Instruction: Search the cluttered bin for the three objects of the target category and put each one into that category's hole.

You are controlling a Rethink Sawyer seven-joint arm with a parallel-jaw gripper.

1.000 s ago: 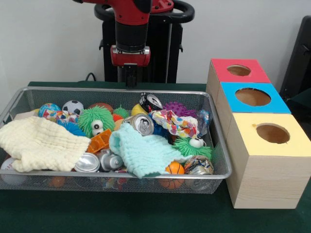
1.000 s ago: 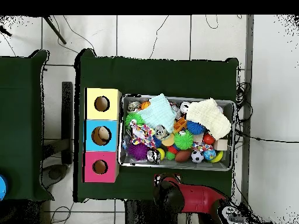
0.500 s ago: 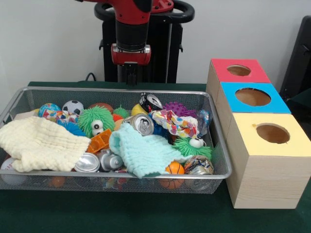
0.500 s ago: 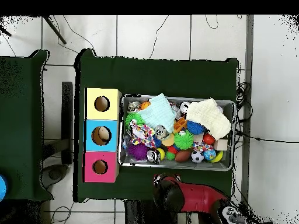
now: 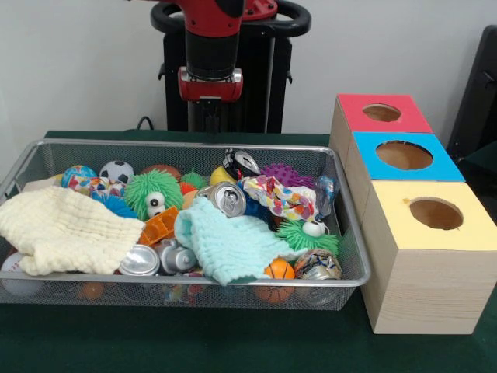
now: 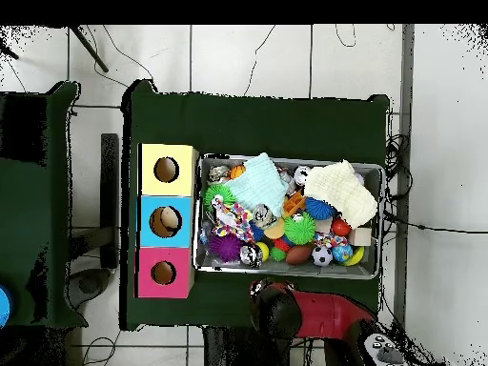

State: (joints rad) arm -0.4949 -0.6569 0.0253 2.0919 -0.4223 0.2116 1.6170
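Observation:
The wire-mesh bin (image 5: 353,233) is full of toys and cloths; it also shows in the overhead view (image 6: 286,273). One silvery can (image 5: 227,199) lies mid-bin with its pull-tab top facing the camera. Two more silvery cans (image 5: 140,261) (image 5: 178,257) lie at the front, between the cream cloth and the mint cloth. A dark can (image 5: 241,163) sits at the back and a dented printed can (image 5: 317,266) at the front right. My gripper (image 5: 210,116) hangs empty behind the bin's far rim, apart from everything in it. In the overhead view the arm (image 6: 276,310) hides it.
Three wooden boxes with round holes stand right of the bin: yellow (image 5: 435,264), blue (image 5: 373,151), pink (image 5: 349,105). A cream cloth (image 5: 66,229) and a mint cloth (image 5: 225,241) cover part of the pile. Fuzzy green toys (image 5: 151,190) and balls (image 5: 116,171) lie among the cans.
The arm has drawn slightly upward and back from the bin's far rim. Nothing in the bin has moved.

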